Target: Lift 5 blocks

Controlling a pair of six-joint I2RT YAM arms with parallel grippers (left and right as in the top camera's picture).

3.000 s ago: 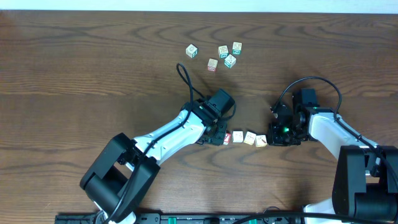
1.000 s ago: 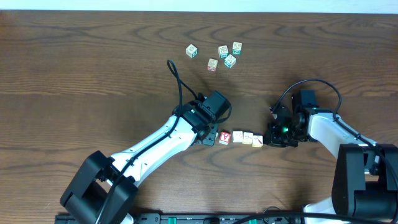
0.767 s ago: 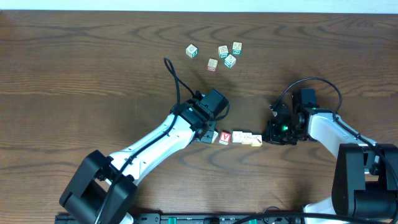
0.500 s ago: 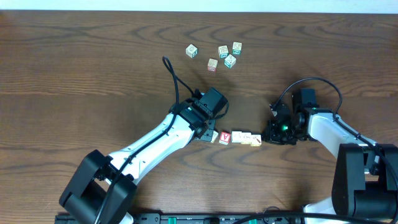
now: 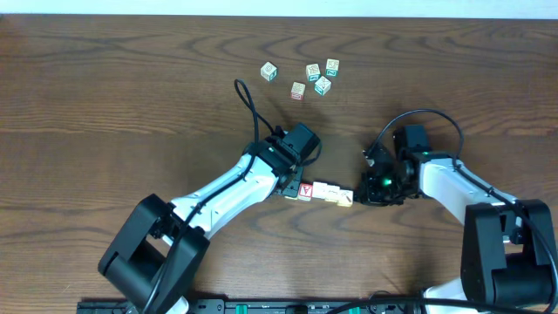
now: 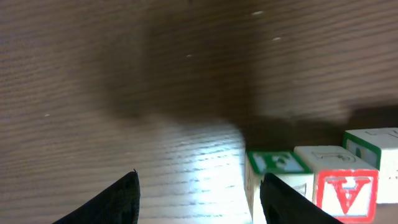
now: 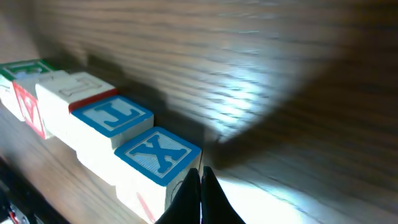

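Five alphabet blocks [image 5: 324,193] sit in one short row on the wooden table [image 5: 105,113], edge to edge, right btwn the two hands. The L gripper [image 6: 199,196] is down at one end of the row w/ its fingers [image 6: 121,199] spread wide. There's only bare tabletop in the gap. The row isn't inside that gap: the end cube, a green-print block [image 6: 273,163], sits just behind one fingertip, and the red V block [image 5: 305,190] is next along, on the side away from the hand.

The R gripper [image 7: 200,186] is at the opposite end, fingers pressed tight together into a single point, nothing pinched. That point sits right up against the nearest cube, a blue X block [image 7: 158,154]. Can't tell for sure if it's actually touching. Beyond it, running away from the R hand, come a 2nd blue-letter cube, a plain cream one w/ a red edge, then the red and green ones.

All five rest flat on the table, none off the surface.

Well beyond both hands, toward the far edge, is a loose cluster of spare cubes [image 5: 323,85], apart from the row. The L arm's black cable [image 5: 253,106] loops up behind its wrist.
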